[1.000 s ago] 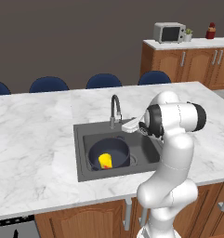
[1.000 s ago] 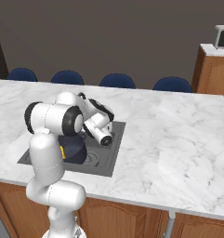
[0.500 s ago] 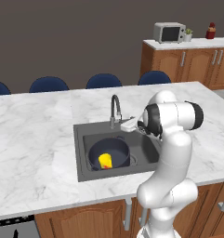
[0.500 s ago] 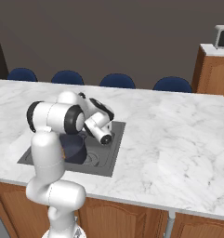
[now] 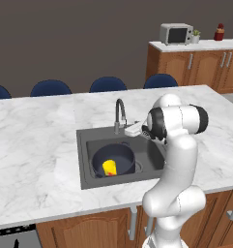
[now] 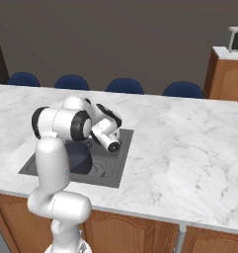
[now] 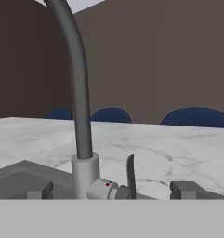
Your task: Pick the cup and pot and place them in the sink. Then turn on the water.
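now cup [image 5: 109, 167] in pot [image 5: 113, 159] in sink [image 5: 86, 145], tool [image 7: 111, 190] open by faucet [image 5: 119, 115].

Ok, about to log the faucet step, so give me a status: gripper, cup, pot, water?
Gripper open, level with the faucet lever. Cup inside the pot, pot in the sink. No water running. Nothing in the way.

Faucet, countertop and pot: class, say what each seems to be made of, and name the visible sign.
Faucet: probably metal, a smooth grey curved tube with a soft matte sheen. Countertop: looks like polished marble or an imitation, white with grey veining. Pot: likely coated or enamelled metal, uniformly dark navy, dull finish; the rendering leaves this open.
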Available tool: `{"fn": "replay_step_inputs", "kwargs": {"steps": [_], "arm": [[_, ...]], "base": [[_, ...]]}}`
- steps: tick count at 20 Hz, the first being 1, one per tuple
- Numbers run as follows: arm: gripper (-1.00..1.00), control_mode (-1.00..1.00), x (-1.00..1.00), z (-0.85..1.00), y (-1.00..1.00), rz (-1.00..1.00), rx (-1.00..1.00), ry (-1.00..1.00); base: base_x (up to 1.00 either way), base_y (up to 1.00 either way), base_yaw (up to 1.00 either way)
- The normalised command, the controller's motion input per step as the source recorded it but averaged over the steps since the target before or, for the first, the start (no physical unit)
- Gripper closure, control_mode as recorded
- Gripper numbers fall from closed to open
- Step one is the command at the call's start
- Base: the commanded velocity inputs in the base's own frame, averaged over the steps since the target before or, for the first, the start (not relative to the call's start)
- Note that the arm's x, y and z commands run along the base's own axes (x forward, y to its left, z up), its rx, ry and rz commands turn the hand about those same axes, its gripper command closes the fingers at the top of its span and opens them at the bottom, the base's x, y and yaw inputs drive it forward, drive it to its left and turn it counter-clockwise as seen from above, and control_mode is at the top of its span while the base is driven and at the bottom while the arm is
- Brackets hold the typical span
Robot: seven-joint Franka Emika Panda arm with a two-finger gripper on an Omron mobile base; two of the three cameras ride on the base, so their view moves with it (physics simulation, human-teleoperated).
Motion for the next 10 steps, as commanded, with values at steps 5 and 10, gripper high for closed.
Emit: {"fn": "replay_step_inputs", "kwargs": {"steps": [5,10], "arm": [[-1.0,-1.0,0.15,-0.07,0.0,0.0,0.0,0.0],[-1.0,-1.0,0.14,-0.04,0.0,0.0,0.0,0.0]], "base": [[0.0,0.0,0.0],[0.0,0.0,0.0]]}}
